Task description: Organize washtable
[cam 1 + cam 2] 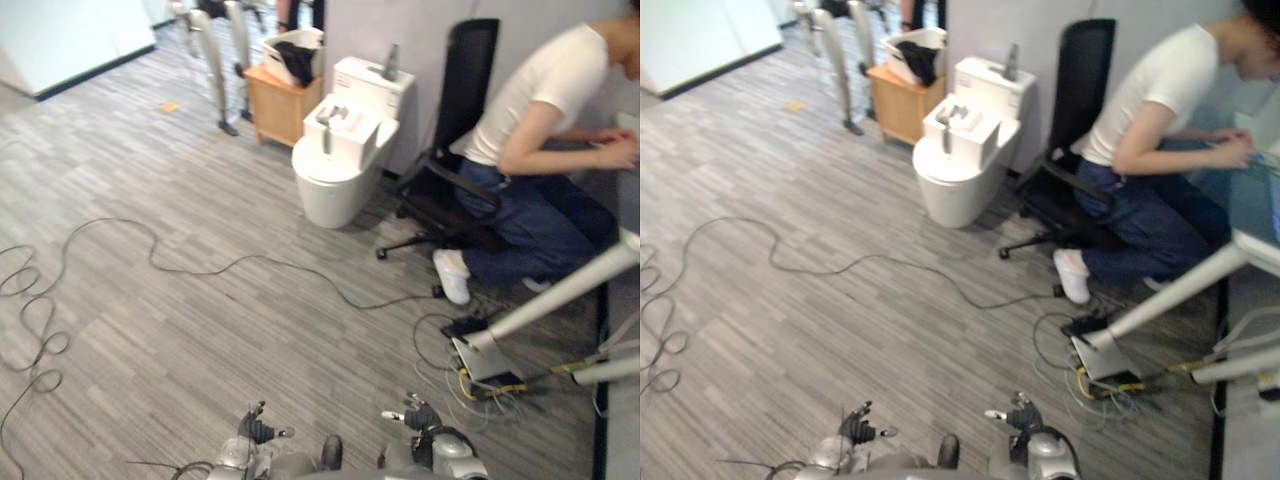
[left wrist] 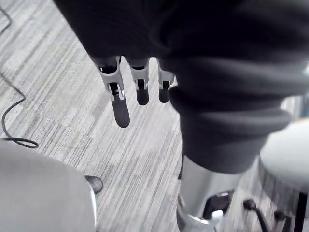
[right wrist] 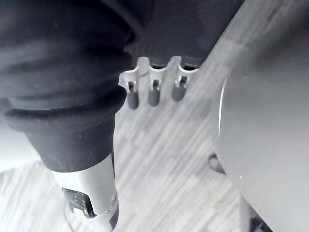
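The left hand (image 2: pixel 120 111) and right hand (image 3: pixel 153 95) are hanging low over the floor (image 1: pixel 200 330), fingers straight and relaxed, holding nothing. We are seeing the table (image 1: pixel 1255 225) cut off at the right edge, and we cannot make out what is lying on it. It is standing well apart from both hands, ahead and rightward, with a person (image 1: pixel 540 110) sitting at it.
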You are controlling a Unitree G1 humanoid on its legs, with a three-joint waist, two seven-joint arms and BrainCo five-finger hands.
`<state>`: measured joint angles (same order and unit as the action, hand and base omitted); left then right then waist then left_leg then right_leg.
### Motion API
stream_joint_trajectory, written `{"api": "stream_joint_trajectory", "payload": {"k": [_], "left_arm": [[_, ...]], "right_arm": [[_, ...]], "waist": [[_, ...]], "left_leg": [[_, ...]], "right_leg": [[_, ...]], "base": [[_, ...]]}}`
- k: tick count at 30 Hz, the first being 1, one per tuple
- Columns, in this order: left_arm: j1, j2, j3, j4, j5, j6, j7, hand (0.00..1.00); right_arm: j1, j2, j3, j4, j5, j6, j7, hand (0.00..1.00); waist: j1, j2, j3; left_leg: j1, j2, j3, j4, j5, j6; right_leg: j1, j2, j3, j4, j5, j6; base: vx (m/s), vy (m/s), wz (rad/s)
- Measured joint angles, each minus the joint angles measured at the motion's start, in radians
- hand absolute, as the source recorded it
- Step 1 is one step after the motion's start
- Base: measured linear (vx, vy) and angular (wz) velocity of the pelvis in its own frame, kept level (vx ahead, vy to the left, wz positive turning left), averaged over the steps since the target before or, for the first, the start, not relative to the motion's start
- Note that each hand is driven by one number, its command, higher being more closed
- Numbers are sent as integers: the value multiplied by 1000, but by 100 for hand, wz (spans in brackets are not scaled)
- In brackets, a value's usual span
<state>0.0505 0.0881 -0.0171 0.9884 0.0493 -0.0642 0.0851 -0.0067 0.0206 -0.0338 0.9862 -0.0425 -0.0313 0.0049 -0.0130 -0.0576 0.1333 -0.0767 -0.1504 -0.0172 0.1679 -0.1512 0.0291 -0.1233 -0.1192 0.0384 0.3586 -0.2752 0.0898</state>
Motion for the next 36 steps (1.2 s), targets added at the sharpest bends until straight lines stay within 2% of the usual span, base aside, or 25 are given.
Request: {"api": "stream_joint_trajectory", "payload": {"k": [1, 2, 3, 4, 5, 7, 8, 9, 10, 11, 12, 13, 14, 15, 16, 17, 18, 19, 23, 25, 26, 27, 29, 33, 36], "left_arm": [[-17, -3, 13, 2, 0, 1, 4, 0], [-21, -4, 14, 2, 0, 2, 4, 0], [-24, -26, 13, -3, 0, 3, 4, 0], [-27, -32, 9, -10, -1, 2, 4, 0], [-28, -43, 8, -30, -1, 3, 5, 0], [-20, -45, 9, -41, 0, 3, 6, 0], [-24, -46, 10, -47, 0, 4, 5, 0], [-22, -49, 8, -46, 0, 8, 4, 0], [-20, -58, 7, -48, 1, 10, 1, 0], [-21, -59, 1, -47, 1, 11, 0, 0], [-19, -54, -37, -44, 1, 12, -1, 0], [-20, -40, -52, -38, 1, 12, -4, 0], [-34, -35, -63, -17, 3, 13, -16, 0], [-39, -40, -65, -1, 3, 15, -20, 0], [-45, -47, -61, 6, 3, 20, -20, 0], [-44, -45, -62, 4, 3, 19, -21, 0], [-40, -42, -65, 4, 3, 17, -20, 0], [-34, -32, -65, 5, 3, 17, -20, 0], [-27, -10, -64, 26, 4, 16, -20, 0], [-27, -4, -65, 35, 4, 17, -20, 0], [-26, 1, -63, 36, 5, 17, -21, 0], [-22, 7, -58, 36, 5, 16, -21, 0], [-12, 12, -24, 34, 3, 15, -20, 0], [-10, -6, -8, 33, 4, 16, -20, 0], [-12, -14, 24, 29, 4, 17, -20, 0]], "right_arm": [[14, -8, 0, -19, 0, -3, -1, 0], [12, -6, 1, -19, 1, 3, -1, 0], [14, -11, 1, -21, 1, 3, -1, 0], [10, -11, -2, -22, 2, 4, -3, 0], [0, -3, -5, -30, 3, 3, -5, 0], [-1, 8, -6, -33, 3, 4, -6, 0], [1, 18, -6, -41, 3, 3, -10, 0], [2, 16, -8, -43, 3, 3, -12, 0], [-4, -2, -10, -43, 4, 5, -19, 0], [-3, -4, -12, -43, 4, 5, -21, 0], [12, -9, -21, -42, 5, 5, -22, 0], [18, -9, -29, -36, 5, 4, -22, 0], [13, -3, -50, -18, 4, 3, -22, 0], [18, -9, -72, -23, 7, 5, -23, 0], [8, -20, -80, -22, 11, 5, -23, 0], [9, -23, -78, -18, 12, 6, -22, 0], [11, -29, -66, -19, 12, 7, -21, 0], [9, -28, -63, -20, 12, 4, -20, 0], [5, -32, -24, -19, 10, 2, -19, 0], [1, -37, -20, -21, 11, -3, -19, 0], [2, -44, -1, -19, 10, -3, -19, 0], [10, -45, 15, -17, 10, -2, -19, 0], [9, -45, 44, -3, 10, -1, -16, 0], [5, -49, 43, 1, 10, -2, -5, 0], [13, -50, 44, -20, 12, -2, -7, 0]], "waist": [[1, 12, 1], [10, -3, 3], [11, 5, 2], [19, 14, 6], [29, 19, 10], [26, 19, 13], [23, 36, 14], [21, 44, 17], [11, 61, 18], [1, 55, 18], [-18, 49, 11], [-28, 20, -4], [-33, 16, 0], [-40, 29, 6], [-40, 35, 31], [-33, 33, 33], [-29, 31, 32], [-31, 32, 32], [-31, 31, 32], [-38, 32, 32], [-39, 30, 33], [-35, 22, 29], [-26, 1, 14], [-28, 30, 7], [-27, 31, 7]], "left_leg": [[-41, 25, 19, 78, 34, 58], [-41, 15, 12, 86, 35, 66], [-53, 3, -27, 101, 35, 64], [-63, 5, -29, 103, 41, 54], [-89, 7, 21, 93, 82, -6], [-83, 36, 114, 68, 77, -22], [-86, 109, 285, 136, 13, -5], [-91, 178, 386, 210, -20, -4], [-115, 194, 415, 240, -12, 8], [-110, 189, 407, 240, 4, 14], [-104, 147, 342, 154, 29, 12], [-88, 115, 310, 81, 50, -13], [-67, 126, 330, 72, 4, 1], [-46, 161, 329, 68, -8, -5], [-8, 139, 309, -4, 42, 25], [11, 129, 308, -41, 64, 9], [35, 114, 303, -98, 100, 15], [43, 105, 293, -118, 117, 37], [55, 84, 256, -175, 168, 53], [52, 77, 218, -197, 188, 52], [49, 70, 193, -208, 197, 42], [49, 60, 180, -221, 199, 39], [43, 48, 179, -254, 213, 18], [8, 76, 170, -264, 222, 5], [-48, 97, 171, -187, 222, 5]], "right_leg": [[8, -1, -34, -20, 13, 7], [13, -12, -33, -27, 34, -3], [19, -23, -69, -13, 53, 3], [22, -20, -93, -7, 58, 0], [26, -41, -151, -13, 66, -11], [32, -48, -193, -18, 86, -30], [50, -38, -237, -19, 88, -35], [60, -26, -271, -8, 87, -36], [60, -19, -298, 26, 80, -40], [53, -19, -315, 38, 64, -39], [54, 0, -315, -31, 69, -61], [67, -21, -330, -73, 74, -63], [74, -38, -382, -107, 101, -51], [76, -29, -403, -102, 107, -47], [91, -31, -412, -117, 130, -49], [93, -32, -408, -127, 139, -48], [100, -33, -394, -142, 150, -42], [103, -36, -388, -144, 150, -42], [81, -44, -384, -93, 149, -31], [33, -35, -252, -26, 135, -42], [26, -27, -159, -9, 119, -28], [31, -30, -117, -17, 115, -22], [40, -43, -118, -57, 86, 7], [33, -13, -131, -100, 92, -2], [27, -3, -149, -94, 99, -13]], "base": [[52, -130, 127], [88, -146, 135], [95, -60, 89], [93, -140, 130], [44, -97, 91], [3, -63, 78], [8, -75, 66], [-4, -108, 80], [-41, -60, 76], [-87, -84, 112], [-89, -48, 110], [-25, -59, 128], [11, -12, 92], [39, -31, 86], [-32, 18, 42], [-80, 60, 23], [-131, 107, 11], [-120, 79, 16], [-147, 40, 24], [-119, 43, 56], [-109, 32, 76], [-83, -5, 75], [-82, -58, 53], [-64, -72, 25], [-22, -56, 16]]}}
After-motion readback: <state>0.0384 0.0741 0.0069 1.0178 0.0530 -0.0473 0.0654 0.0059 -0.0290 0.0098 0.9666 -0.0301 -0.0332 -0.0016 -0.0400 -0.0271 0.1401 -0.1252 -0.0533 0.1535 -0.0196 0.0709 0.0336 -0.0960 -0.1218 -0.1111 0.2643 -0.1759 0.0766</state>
